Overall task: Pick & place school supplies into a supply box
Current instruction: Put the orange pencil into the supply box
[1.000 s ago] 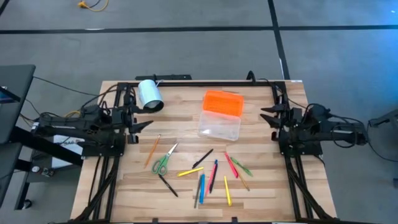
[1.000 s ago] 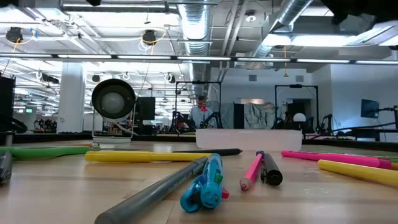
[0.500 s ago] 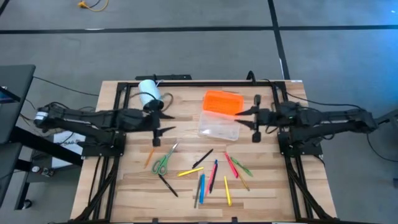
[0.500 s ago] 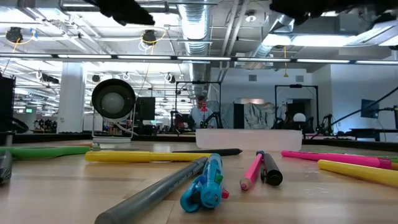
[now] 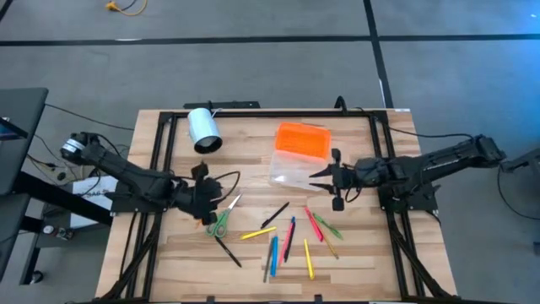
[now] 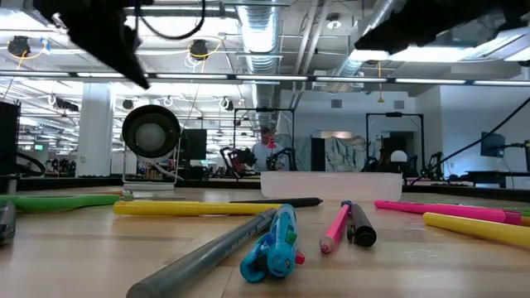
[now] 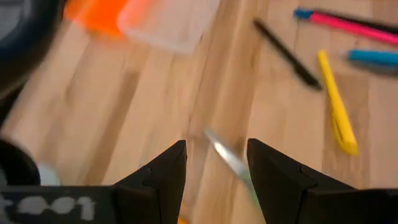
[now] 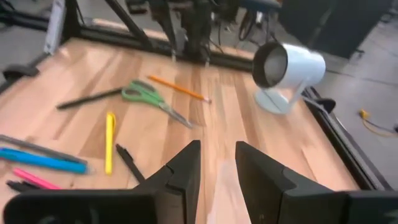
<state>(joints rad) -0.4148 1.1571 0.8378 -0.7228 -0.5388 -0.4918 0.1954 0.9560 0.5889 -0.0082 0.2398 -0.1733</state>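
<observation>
I hold the left gripper (image 7: 214,163), fingers apart, over the scissors (image 5: 221,219): light, stiff, probably slippery; grip mid-blade. Right gripper (image 5: 335,180), fingers apart, beside the box (image 5: 297,171).

**A robotics lab in an open industrial hall**

The low view looks into a wide hall with exposed silver ventilation ducts (image 6: 263,41), ceiling pipes and strip lights, and more metal rigs (image 6: 389,141) standing far back. From above, a wooden bench (image 5: 253,169) in a black frame sits on a smooth grey floor.
</observation>
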